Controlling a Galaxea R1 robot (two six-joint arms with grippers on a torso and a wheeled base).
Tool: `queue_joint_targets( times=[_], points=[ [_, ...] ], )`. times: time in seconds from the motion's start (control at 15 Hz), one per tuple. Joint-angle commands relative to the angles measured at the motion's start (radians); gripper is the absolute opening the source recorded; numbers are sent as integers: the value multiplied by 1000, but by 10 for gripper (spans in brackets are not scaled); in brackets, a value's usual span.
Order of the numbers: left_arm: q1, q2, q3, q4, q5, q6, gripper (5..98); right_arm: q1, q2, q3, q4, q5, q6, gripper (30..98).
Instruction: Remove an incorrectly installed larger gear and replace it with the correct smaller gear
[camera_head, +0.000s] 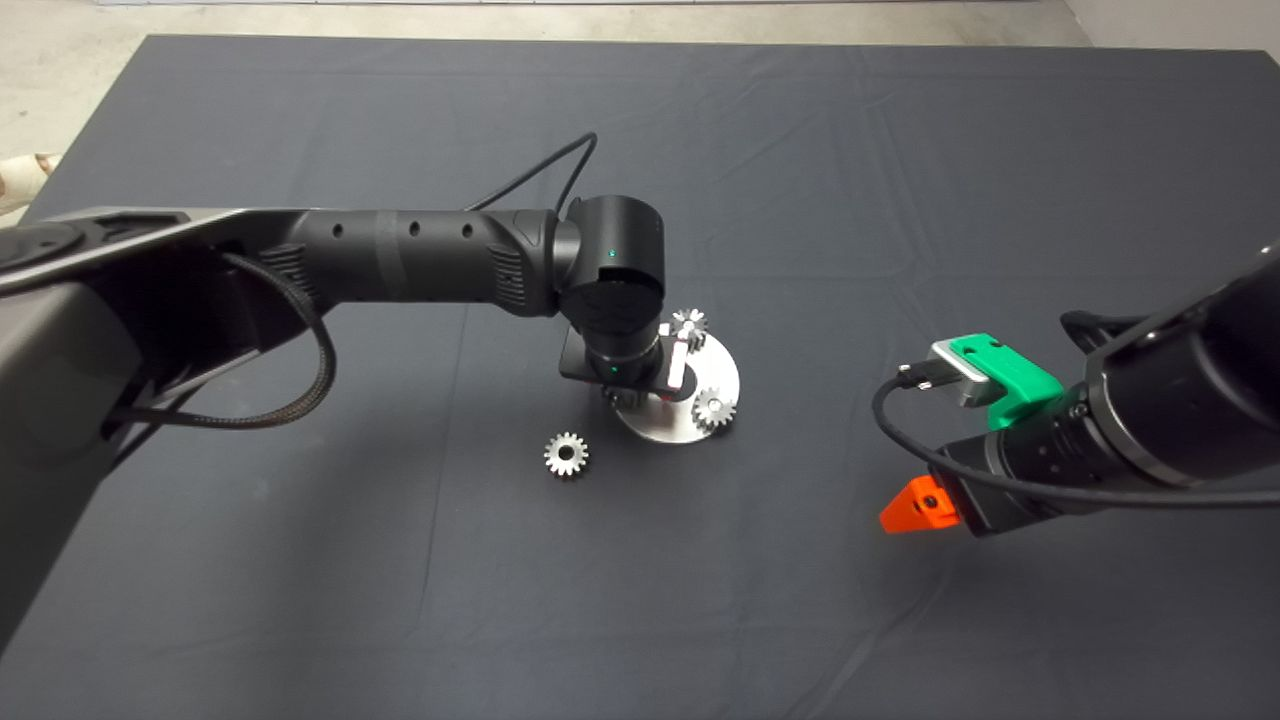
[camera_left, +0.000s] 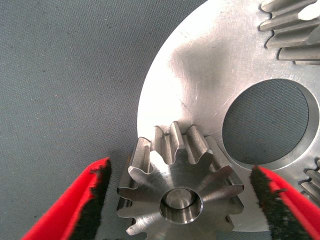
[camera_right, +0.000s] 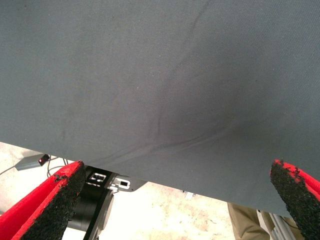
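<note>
Mat (camera_head: 400, 600) is lying dark and lightly creased across the whole table. Closest to the robot on its right side, the right gripper (camera_right: 177, 169) is hovering above bare cloth near the mat's edge, well apart from the metal parts. Its jaws are standing wide apart and gripping nothing.

A little farther in, near the middle, the larger gear (camera_head: 566, 454) is lying flat and loose on the mat. It is showing a dark centre hole and sitting just off the near-left rim of the round metal plate (camera_left: 200, 65), not touching it.

Beyond it, the left gripper (camera_left: 180, 169) is pointing straight down over the plate's near-left edge. Its jaws are spread to either side of the smaller gear (camera_left: 180, 190), and a gap is showing between each of the fingers (camera_left: 95, 200) and the teeth, so it is clasping nothing. That gear is sitting flat on the plate with a metal pin filling its centre, beside the plate's large round opening.

A second small gear (camera_head: 714, 408) is sitting on the plate's right side. A third one (camera_head: 689, 323) is sitting at the far rim.
</note>
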Motion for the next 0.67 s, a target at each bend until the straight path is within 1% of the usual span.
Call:
queue_joint_targets(
  times=[0.0,0.07,0.2,0.33,0.53,0.6],
  points=[
    [-20,5,3,10,6,1,699,25,4,3,22,-27,0,977],
    [-20,5,1,10,6,1,670,25,3,3,22,-29,0,977],
    [-20,3,1,10,6,-1,667,25,4,3,22,-29,0,977],
    [-20,1,1,10,6,1,618,25,4,3,22,-26,0,977],
    [-20,3,1,11,6,-1,614,25,4,3,22,-24,0,977],
    [-20,4,1,10,6,-1,596,25,4,3,22,-24,2,977]
  ],
)
